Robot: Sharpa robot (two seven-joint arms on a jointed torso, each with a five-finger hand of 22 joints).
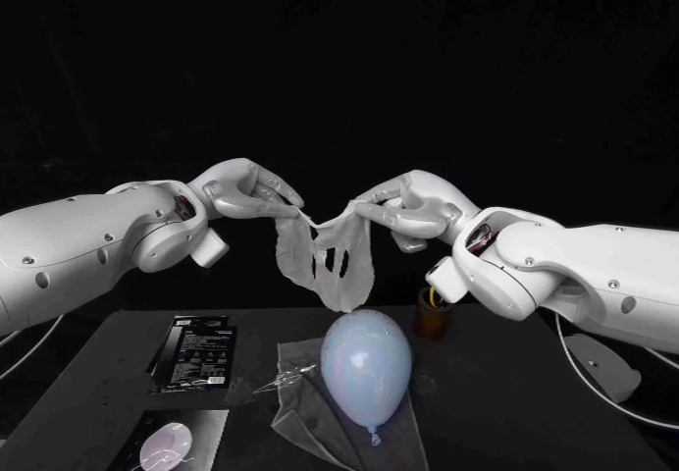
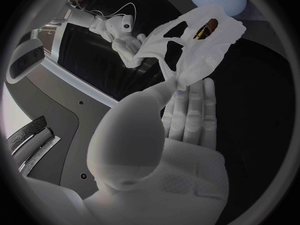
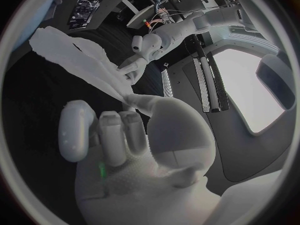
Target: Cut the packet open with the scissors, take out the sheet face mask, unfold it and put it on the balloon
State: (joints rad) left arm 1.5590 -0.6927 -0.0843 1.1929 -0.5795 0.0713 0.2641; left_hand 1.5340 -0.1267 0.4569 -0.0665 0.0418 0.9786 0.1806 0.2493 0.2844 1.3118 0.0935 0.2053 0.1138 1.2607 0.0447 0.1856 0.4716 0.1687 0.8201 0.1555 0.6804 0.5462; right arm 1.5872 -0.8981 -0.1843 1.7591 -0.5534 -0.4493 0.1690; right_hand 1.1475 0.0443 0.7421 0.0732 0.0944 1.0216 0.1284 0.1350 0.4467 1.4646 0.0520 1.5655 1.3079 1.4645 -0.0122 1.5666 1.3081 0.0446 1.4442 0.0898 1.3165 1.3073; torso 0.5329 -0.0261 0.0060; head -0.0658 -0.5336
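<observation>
The left hand (image 1: pixel 249 192) and right hand (image 1: pixel 407 208) are raised, fingertips facing each other. Each pinches an upper corner of the mask (image 1: pixel 329 257), which hangs unfolded between and below them. The balloon (image 1: pixel 368 361) lies on the table (image 1: pixel 538 412) well below the hands, under the mask's lower edge. The packet (image 1: pixel 194 353) lies below the left hand.
</observation>
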